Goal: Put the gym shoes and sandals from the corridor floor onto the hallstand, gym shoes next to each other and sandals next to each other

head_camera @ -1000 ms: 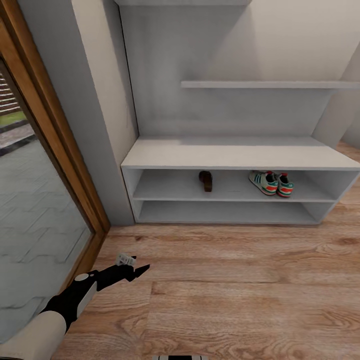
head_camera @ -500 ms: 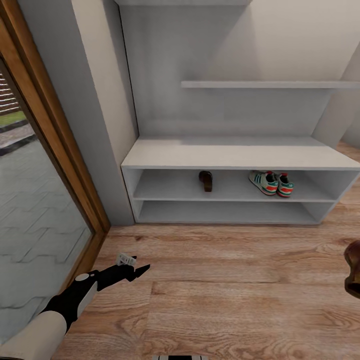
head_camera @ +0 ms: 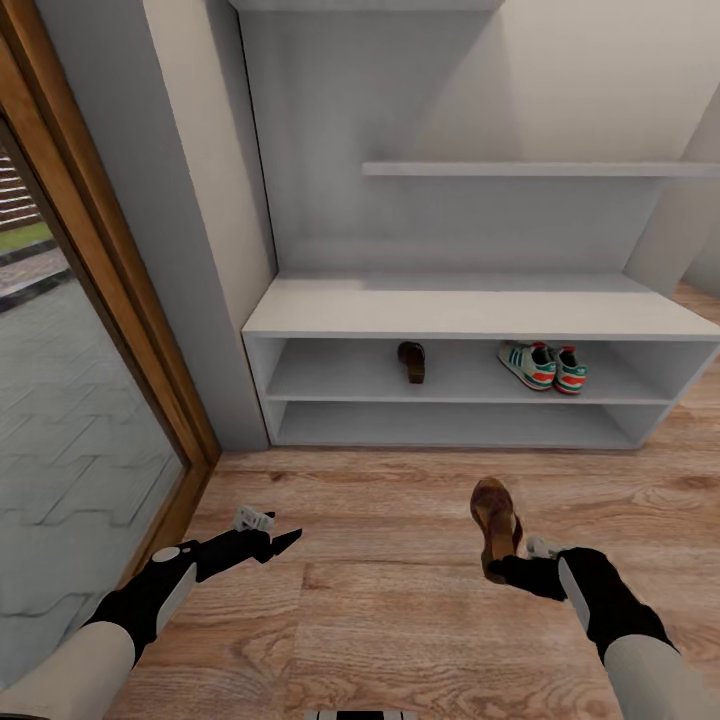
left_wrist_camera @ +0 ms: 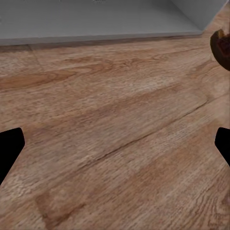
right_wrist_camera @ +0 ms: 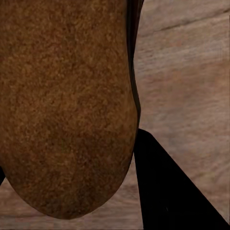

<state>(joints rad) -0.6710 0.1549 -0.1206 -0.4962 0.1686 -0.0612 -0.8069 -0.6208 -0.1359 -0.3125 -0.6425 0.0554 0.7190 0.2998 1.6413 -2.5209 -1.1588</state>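
Head view: the right gripper (head_camera: 512, 568) is clamped on the heel end of a sandal (head_camera: 496, 520), which stands out ahead of the fingers toward the hallstand (head_camera: 470, 312), sole turned up and leftward, raised clear of the corridor floor (head_camera: 400, 600) as far as I can judge. It should be light and fairly stiff along the cork sole, with soft straps; the sole edges are the sound place to pinch, and a hold this near one end may let the toe swing. The other sandal (head_camera: 411, 361) lies on the hallstand's upper shelf opening, left of centre. The gym shoes (head_camera: 544, 366) sit side by side on the same shelf, further right, well apart from that sandal. The left gripper (head_camera: 262, 535) hangs empty, jaws parted, low over the floor in front of the hallstand's left end. Left wrist view: bare planks between the spread fingertips (left_wrist_camera: 9, 148), the hallstand's base beyond, a dark scrap of the carried sandal at one edge. Right wrist view: the sandal's tan, grainy sole (right_wrist_camera: 67, 105) lies pressed against one dark finger (right_wrist_camera: 167, 187), floor behind.
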